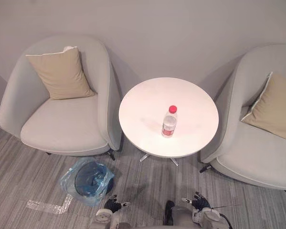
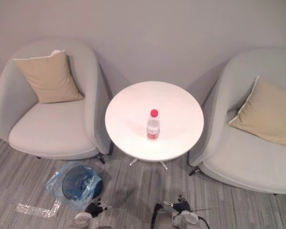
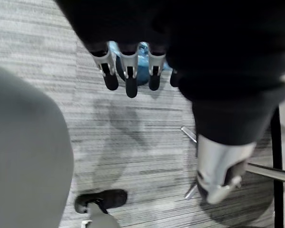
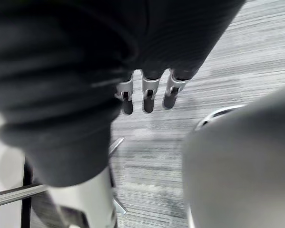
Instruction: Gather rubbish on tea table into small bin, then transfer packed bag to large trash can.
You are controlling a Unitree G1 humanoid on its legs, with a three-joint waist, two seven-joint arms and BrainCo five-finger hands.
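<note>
The left hand [image 3: 131, 76] hangs low over the grey striped carpet floor [image 1: 147, 186], fingers straight and loosely apart, empty. The right hand [image 4: 148, 92] is equally relaxed and empty. 1 clear plastic bottle with a red cap [image 1: 169, 123] stands upright on the round white tabletop [image 1: 143, 109]. The small dark bin lined with a blue plastic bag [image 1: 88, 180] sits on the floor.

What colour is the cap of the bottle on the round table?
Red. The cap on the bottle shows best in the left eye view.
</note>
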